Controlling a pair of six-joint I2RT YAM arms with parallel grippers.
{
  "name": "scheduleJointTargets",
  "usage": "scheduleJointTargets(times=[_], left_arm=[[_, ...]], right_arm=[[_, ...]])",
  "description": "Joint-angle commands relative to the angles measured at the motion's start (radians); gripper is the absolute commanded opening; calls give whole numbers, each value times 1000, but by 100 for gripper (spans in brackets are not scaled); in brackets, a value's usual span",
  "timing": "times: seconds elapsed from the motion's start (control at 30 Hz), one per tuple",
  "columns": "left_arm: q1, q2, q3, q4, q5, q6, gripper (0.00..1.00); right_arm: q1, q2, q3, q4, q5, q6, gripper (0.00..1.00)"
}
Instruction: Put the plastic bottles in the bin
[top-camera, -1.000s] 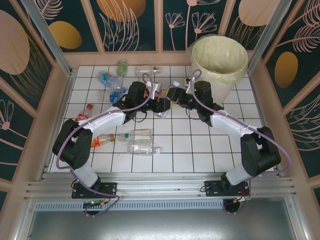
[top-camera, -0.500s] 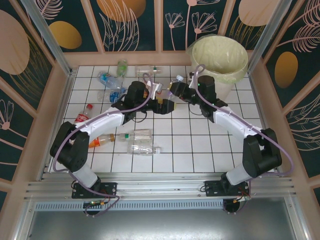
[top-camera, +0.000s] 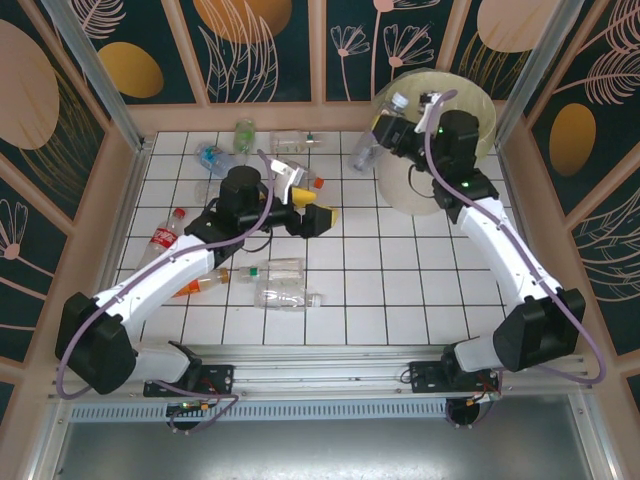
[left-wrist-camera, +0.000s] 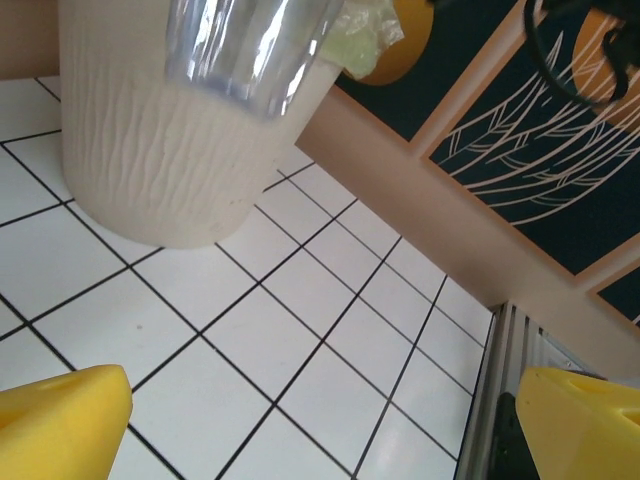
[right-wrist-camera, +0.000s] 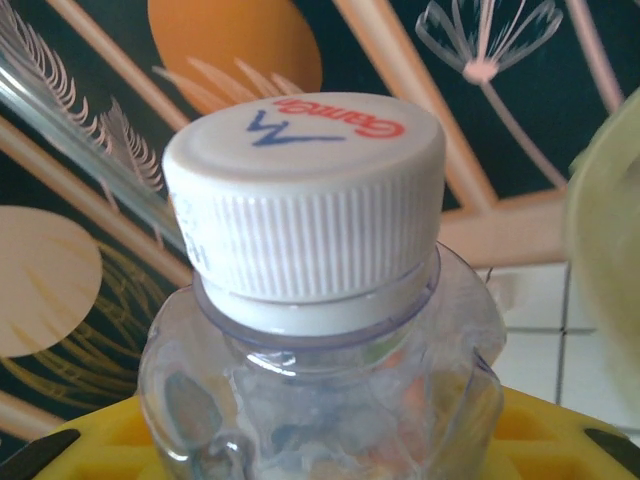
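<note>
Hanging bottle (top-camera: 368, 148): a clear one with a white cap (right-wrist-camera: 305, 190) is held up at the left rim of the bin. The cap is turned toward the opening and the body appears to lie out over the tiles. It is judged not yet fully above the opening.
Right gripper (top-camera: 392, 124): it is clamped on this bottle, and yellow fingers (right-wrist-camera: 560, 430) are seen either side below the neck. The thin wall looks creased there, so a twist or slip in the grasp can be expected.
Bin (top-camera: 405, 190): it is set at the far right corner of the tiled table (top-camera: 400, 290) and lined with a pale bag (left-wrist-camera: 365, 30). If the bottle is let go here, the rim may be struck and the bottle lost outside. If the arm is swung across too low, the rim or liner may be caught and the bin shoved.
Left gripper (top-camera: 312, 215): it is spread wide with nothing between its fingers (left-wrist-camera: 60, 420), well apart from the bin. Little hazard is judged from it.
Other bottles (top-camera: 285, 298): several are lying on the tiles at the left. They could be knocked and set rolling by a dropped bottle.
</note>
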Motion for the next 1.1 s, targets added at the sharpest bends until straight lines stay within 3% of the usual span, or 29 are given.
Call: scheduleJointTargets(times=[0.0,0.53,1.07], left_arm=[[-5,-25,-22,-48,-15,35,99],[-5,-3,-38,-27,-33,25,99],[-5,-33,-21,-88,-77,41,99]], right_arm=[[-39,-31,57,-24,33,-91,45],[-205,10,209,-46,166,-192,47],[-274,323,484,-370,264,-299,47]])
